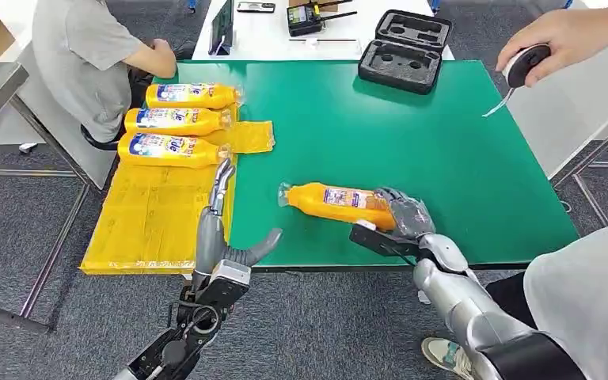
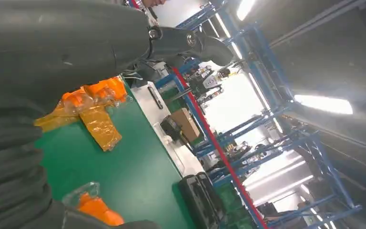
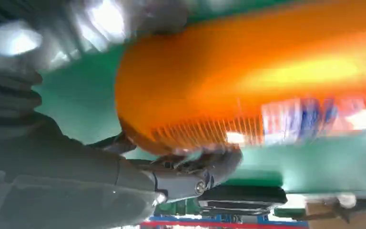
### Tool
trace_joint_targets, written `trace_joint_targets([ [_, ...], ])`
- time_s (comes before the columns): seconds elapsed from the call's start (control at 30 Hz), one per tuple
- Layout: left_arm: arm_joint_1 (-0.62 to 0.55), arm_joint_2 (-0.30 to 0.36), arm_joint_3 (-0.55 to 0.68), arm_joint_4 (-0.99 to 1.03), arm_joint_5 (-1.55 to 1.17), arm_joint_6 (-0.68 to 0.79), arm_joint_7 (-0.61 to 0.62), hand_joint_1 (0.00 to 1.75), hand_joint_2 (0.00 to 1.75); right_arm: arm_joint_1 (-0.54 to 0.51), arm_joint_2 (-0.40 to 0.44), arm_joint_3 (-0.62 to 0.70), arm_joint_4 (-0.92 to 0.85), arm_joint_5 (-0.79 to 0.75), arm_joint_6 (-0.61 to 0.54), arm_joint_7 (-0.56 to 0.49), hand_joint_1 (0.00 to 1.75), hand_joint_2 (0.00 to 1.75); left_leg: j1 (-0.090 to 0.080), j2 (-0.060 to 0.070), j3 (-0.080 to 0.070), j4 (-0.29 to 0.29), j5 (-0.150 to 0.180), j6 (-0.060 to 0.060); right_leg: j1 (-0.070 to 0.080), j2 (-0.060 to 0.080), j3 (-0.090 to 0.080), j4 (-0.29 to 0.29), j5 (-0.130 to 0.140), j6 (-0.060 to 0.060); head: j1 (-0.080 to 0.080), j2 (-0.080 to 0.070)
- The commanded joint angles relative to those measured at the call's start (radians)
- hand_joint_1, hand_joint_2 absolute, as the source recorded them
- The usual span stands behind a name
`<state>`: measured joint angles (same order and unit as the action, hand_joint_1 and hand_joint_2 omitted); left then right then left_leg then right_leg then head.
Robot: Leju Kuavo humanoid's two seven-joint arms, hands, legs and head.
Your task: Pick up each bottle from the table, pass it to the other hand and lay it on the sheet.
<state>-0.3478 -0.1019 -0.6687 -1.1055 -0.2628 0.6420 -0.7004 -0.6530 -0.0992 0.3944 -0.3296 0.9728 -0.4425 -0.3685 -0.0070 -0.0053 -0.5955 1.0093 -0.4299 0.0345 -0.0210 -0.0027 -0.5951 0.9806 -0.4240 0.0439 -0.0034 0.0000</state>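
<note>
Right hand grips bottle, cap pointing left.

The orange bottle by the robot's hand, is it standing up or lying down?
Lying down. The orange bottle lies on its side on the green table, cap end pointing toward the yellow sheet, with the right hand gripping its base.

Right robot hand clasped around a bottle; left robot hand empty, fingers spread, raised upright.
</note>
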Motion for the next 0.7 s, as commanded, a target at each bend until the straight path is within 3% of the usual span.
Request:
trace_joint_targets([
  [0.03,-0.027,0.028,-0.038,0.060,-0.001,0.021,0.002,0.00,1.75,-0.014,0.005,-0.024,0.053,0.010,-0.041,0.007,0.00,1.75,0.001,0.000,0.002,0.000,-0.001,-0.001,0.001,0.000,0.002,-0.001,-0.001,-0.001,0.000,0.000],
  [0.2,-0.024,0.030,-0.037,0.060,-0.004,0.028,0.002,0.00,1.75,-0.017,0.004,-0.025,0.045,0.016,-0.047,0.012,0.00,1.75,0.002,0.001,0.005,0.000,-0.002,-0.003,0.002,0.001,0.005,-0.001,-0.001,-0.003,0.000,0.000],
  [0.23,-0.024,0.031,-0.037,0.059,-0.004,0.028,0.002,0.00,1.75,-0.017,0.005,-0.028,0.044,0.014,-0.046,0.012,0.00,0.00,0.001,0.001,0.003,0.000,-0.001,-0.002,0.001,0.000,0.003,-0.001,-0.001,-0.002,0.000,0.000],
  [0.7,-0.008,0.039,-0.008,0.055,-0.023,0.030,0.002,0.00,1.75,-0.018,0.025,-0.028,0.008,0.037,-0.061,0.021,0.00,0.00,0.002,0.003,0.004,0.000,-0.002,-0.003,0.002,0.002,0.003,-0.001,-0.001,-0.002,0.000,0.000],
])
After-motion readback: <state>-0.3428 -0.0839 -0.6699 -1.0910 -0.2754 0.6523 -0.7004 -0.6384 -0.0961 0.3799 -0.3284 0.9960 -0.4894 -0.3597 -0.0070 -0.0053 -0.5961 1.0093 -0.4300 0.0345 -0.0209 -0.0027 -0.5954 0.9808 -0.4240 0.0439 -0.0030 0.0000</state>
